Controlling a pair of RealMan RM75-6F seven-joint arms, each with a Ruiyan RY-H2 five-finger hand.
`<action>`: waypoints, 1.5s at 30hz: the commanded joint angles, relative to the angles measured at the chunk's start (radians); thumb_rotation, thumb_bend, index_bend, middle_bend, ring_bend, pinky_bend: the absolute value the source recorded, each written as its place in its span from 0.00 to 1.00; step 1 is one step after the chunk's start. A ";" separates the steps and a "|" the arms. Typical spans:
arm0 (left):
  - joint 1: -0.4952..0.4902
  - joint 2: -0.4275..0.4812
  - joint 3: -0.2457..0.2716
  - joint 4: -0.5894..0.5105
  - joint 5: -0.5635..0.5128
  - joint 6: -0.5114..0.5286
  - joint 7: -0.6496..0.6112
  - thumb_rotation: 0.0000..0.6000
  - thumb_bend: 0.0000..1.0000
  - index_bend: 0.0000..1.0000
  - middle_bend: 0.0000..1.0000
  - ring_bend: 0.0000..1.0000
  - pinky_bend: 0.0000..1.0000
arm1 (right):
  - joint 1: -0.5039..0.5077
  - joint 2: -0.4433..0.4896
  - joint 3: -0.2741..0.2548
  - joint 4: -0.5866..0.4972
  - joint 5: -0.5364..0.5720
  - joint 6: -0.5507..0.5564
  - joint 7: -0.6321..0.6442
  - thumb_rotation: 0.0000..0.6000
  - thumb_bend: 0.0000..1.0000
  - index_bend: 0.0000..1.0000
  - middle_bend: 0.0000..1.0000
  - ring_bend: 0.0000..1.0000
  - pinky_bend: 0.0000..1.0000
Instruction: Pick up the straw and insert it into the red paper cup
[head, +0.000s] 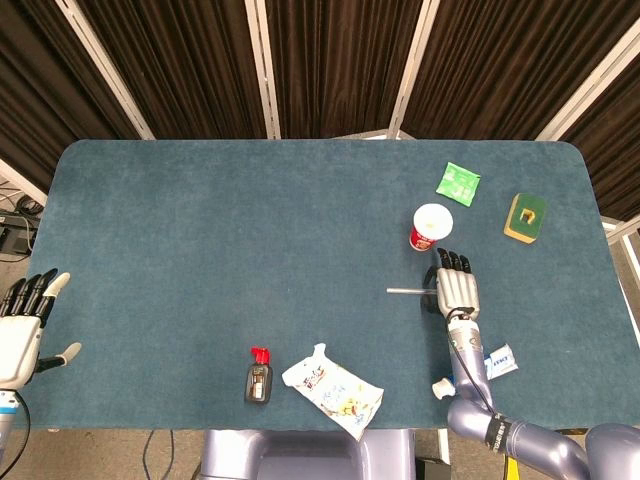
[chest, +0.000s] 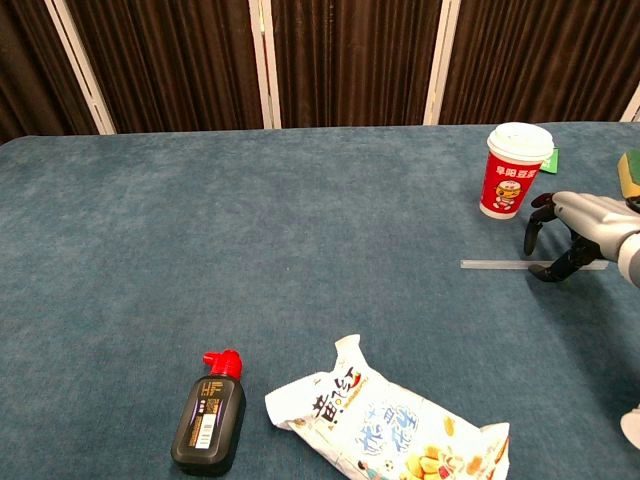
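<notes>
The thin straw (head: 405, 291) (chest: 495, 265) lies flat on the blue table, pointing left to right. Just behind its left half stands the red paper cup (head: 431, 227) (chest: 515, 170) with a white lid. My right hand (head: 457, 292) (chest: 570, 225) arches over the straw's right end, fingers curved down and apart, thumb tip at the cloth beside the straw. Nothing is lifted. My left hand (head: 22, 330) hangs off the table's left front corner, fingers spread and empty; the chest view does not show it.
A black ink bottle (head: 259, 377) (chest: 211, 412) with a red cap and a snack bag (head: 332, 390) (chest: 390, 425) lie near the front edge. A green packet (head: 458, 182) and a yellow-green sponge (head: 525, 217) sit behind and right of the cup. A small sachet (head: 500, 360) lies by my right forearm.
</notes>
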 joint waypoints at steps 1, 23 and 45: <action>0.000 0.000 0.000 0.000 -0.001 0.000 0.000 1.00 0.18 0.02 0.00 0.00 0.00 | 0.000 -0.005 -0.001 0.006 0.008 -0.006 -0.002 1.00 0.37 0.49 0.07 0.00 0.00; 0.001 -0.002 -0.001 0.002 -0.003 0.002 0.002 1.00 0.18 0.02 0.00 0.00 0.00 | -0.011 -0.005 -0.010 -0.008 -0.027 0.002 0.030 1.00 0.46 0.55 0.10 0.00 0.00; 0.003 -0.005 -0.001 0.007 0.004 0.009 0.016 1.00 0.18 0.02 0.00 0.00 0.00 | -0.112 0.317 0.146 -0.395 -0.037 0.148 0.197 1.00 0.46 0.55 0.11 0.00 0.00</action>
